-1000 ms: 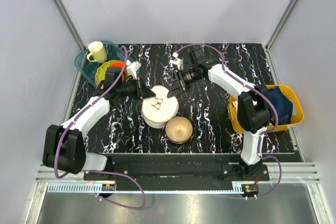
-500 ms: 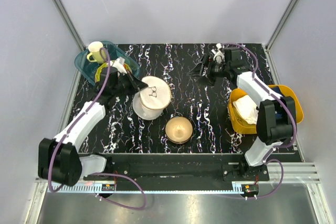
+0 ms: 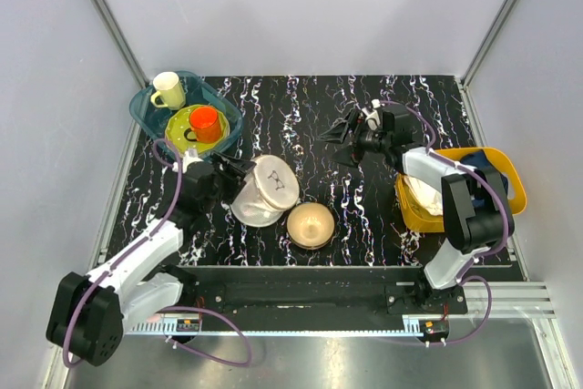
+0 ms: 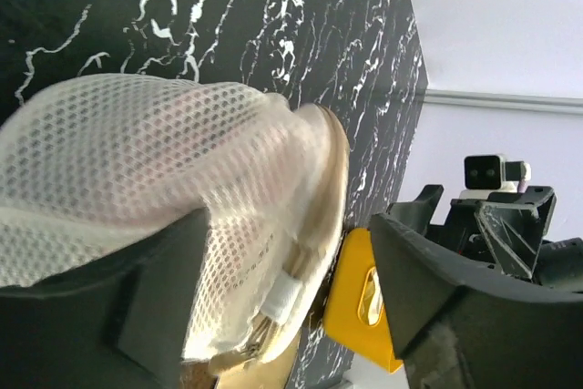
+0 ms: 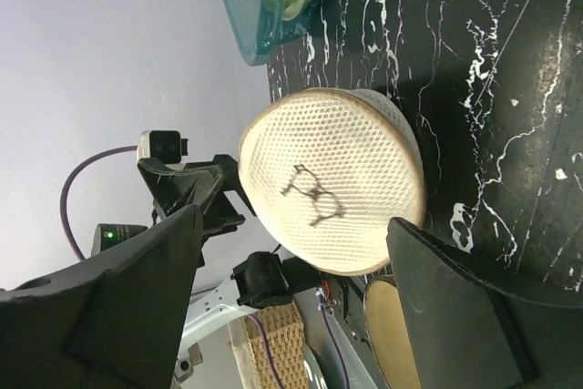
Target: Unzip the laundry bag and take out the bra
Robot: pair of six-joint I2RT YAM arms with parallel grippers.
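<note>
My left tool [image 3: 235,170] is released, its jaws spread wide against the mesh side of the laundry bag [image 3: 266,190]. The bag lies tilted on the tabletop [image 3: 364,216], just beside the bronze bowl [image 3: 310,223]. My right tool [image 3: 337,141] hangs released too, well apart from the bag, grasping nothing and facing its round lid [image 5: 355,148].

The top view looks down from the near edge over the whole table [image 3: 364,216]. The left wrist view faces right, close against the laundry bag [image 4: 137,161]; the right wrist view faces left, farther off. All 3 share it.
</note>
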